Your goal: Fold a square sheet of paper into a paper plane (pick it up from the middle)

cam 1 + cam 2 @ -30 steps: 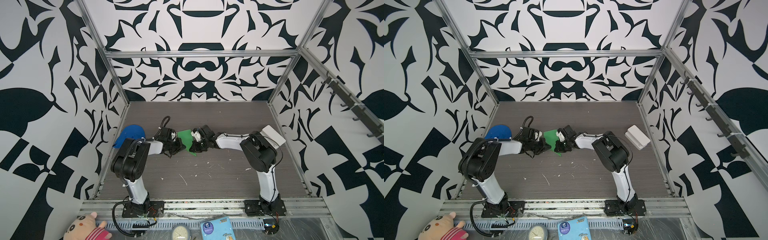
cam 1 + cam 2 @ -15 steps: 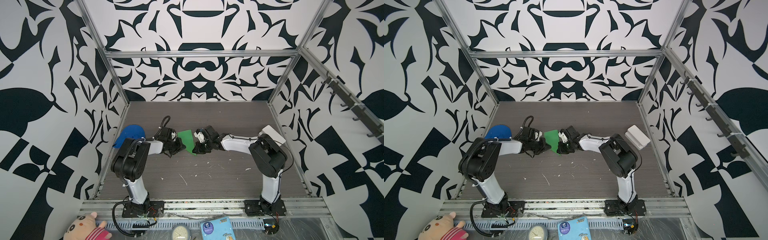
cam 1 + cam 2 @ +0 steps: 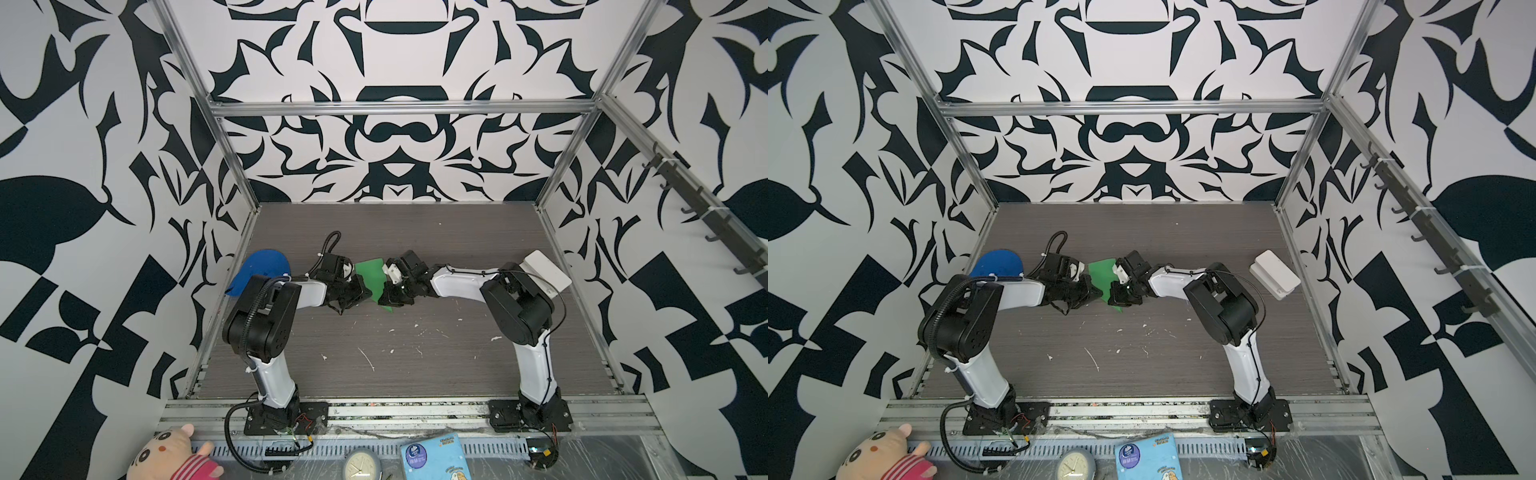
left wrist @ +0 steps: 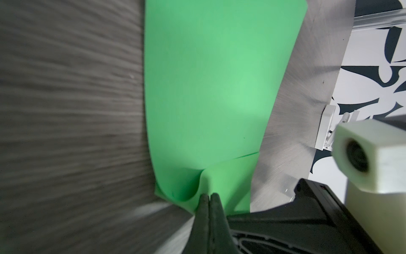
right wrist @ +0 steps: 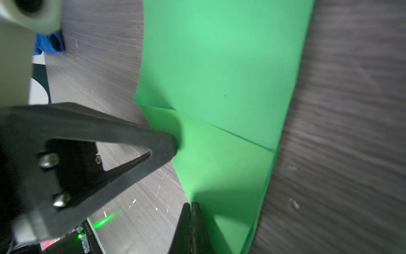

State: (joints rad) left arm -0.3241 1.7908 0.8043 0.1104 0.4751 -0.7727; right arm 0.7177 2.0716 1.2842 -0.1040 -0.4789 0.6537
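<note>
The square sheet of paper (image 3: 369,273) (image 3: 1100,273) is bright green and lies between my two grippers on the middle of the table, in both top views. It is partly folded, with overlapping layers and a straight flap edge across it (image 4: 215,88) (image 5: 230,66). My left gripper (image 3: 366,294) (image 3: 1097,294) (image 4: 209,195) is shut on one long edge, which puckers at the pinch. My right gripper (image 3: 385,297) (image 3: 1115,298) (image 5: 191,204) is shut at the same edge. In the right wrist view the left gripper's fingers (image 5: 169,143) pinch the paper's edge. No paper plane shape is in view.
A blue cloth cap (image 3: 264,270) lies by the left wall behind the left arm. A white box (image 3: 548,272) sits at the right wall. Small white scraps (image 3: 365,359) dot the wood table. A plush toy (image 3: 166,457), a clock and a blue packet lie beyond the front rail.
The right arm's elbow swung out to the right and came back. Both grippers stayed shut on the green paper, which has barely shifted.
</note>
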